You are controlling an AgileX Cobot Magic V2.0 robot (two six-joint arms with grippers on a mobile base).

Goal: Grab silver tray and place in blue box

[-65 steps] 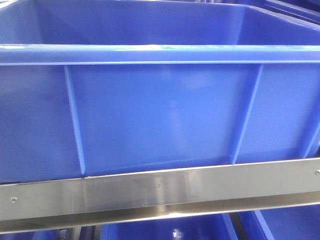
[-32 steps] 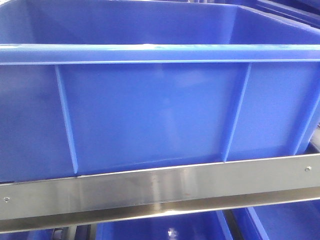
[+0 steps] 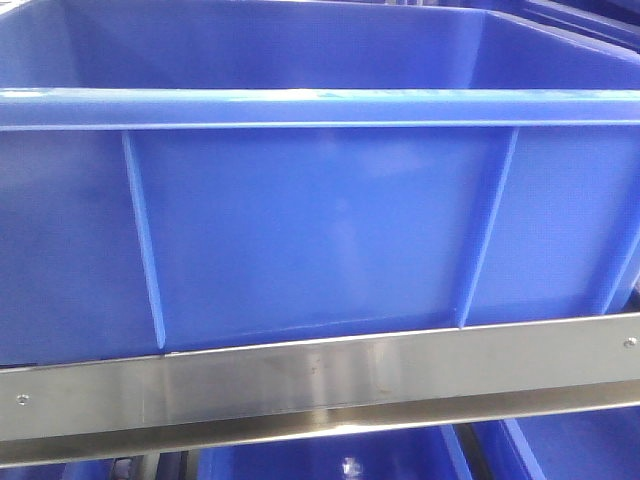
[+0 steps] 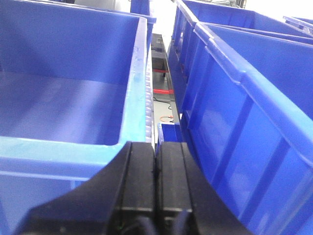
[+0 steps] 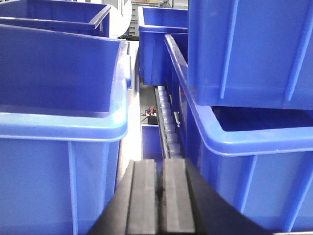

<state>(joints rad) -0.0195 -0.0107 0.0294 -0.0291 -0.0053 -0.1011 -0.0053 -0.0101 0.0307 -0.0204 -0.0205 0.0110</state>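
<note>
A blue box (image 3: pixel 320 230) fills the front view: a deep crate with a thick rim and vertical ribs, and its inside looks bare. The silver tray is out of view in every frame. My left gripper (image 4: pixel 156 147) is shut with nothing between its black pads. It points along the narrow gap between two blue crates. My right gripper (image 5: pixel 160 164) is also shut on nothing, and it points down a gap between crates.
A steel shelf rail (image 3: pixel 320 385) runs under the box, with more blue crates below. In the left wrist view there is a crate on the left (image 4: pixel 68 107) and another on the right (image 4: pixel 244 112). In the right wrist view a roller track (image 5: pixel 166 122) runs between crates, with a stacked crate (image 5: pixel 249 49) at the upper right.
In the front view the box slid a little to the left, then back to the right, ending close to where it began. No gripper shows in the earlier frames.
</note>
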